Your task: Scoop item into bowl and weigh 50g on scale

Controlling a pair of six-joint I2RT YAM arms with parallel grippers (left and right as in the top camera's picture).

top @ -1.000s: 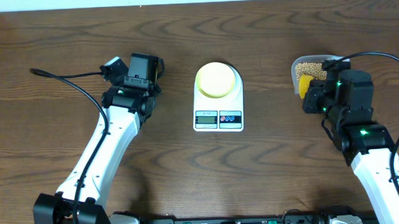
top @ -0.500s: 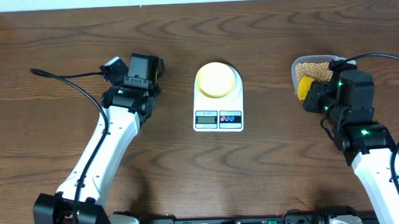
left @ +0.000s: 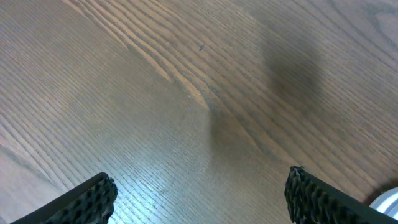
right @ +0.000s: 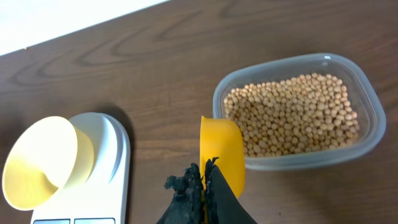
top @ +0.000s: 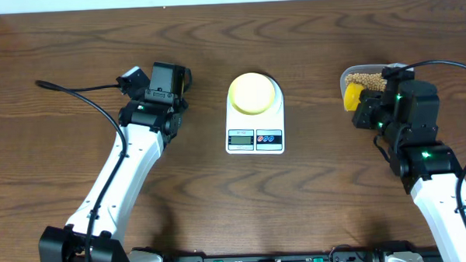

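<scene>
Tan beans point(right: 292, 115) fill a clear plastic container point(right: 367, 134) at the right, also seen from overhead as the beans point(top: 366, 81). My right gripper point(right: 204, 177) is shut on the handle of a yellow scoop point(right: 222, 146), whose cup lies at the container's near-left rim; no beans show in it. From overhead, the right gripper point(top: 366, 111) and scoop point(top: 351, 98) sit at the container's left edge. The pale-yellow bowl point(top: 253, 93) stands on the white scale point(top: 255, 138) mid-table. My left gripper point(left: 199, 193) hangs open over bare wood, left of the scale.
The scale's display and two buttons point(top: 255, 137) face the near edge. A black cable point(top: 76, 94) trails across the wood from the left arm. The right arm's cable point(top: 448, 65) loops above the container. A white wall edge runs along the far side.
The right gripper has shifted the scoop slightly farther and leftward along the container's edge. The left arm has not moved.
</scene>
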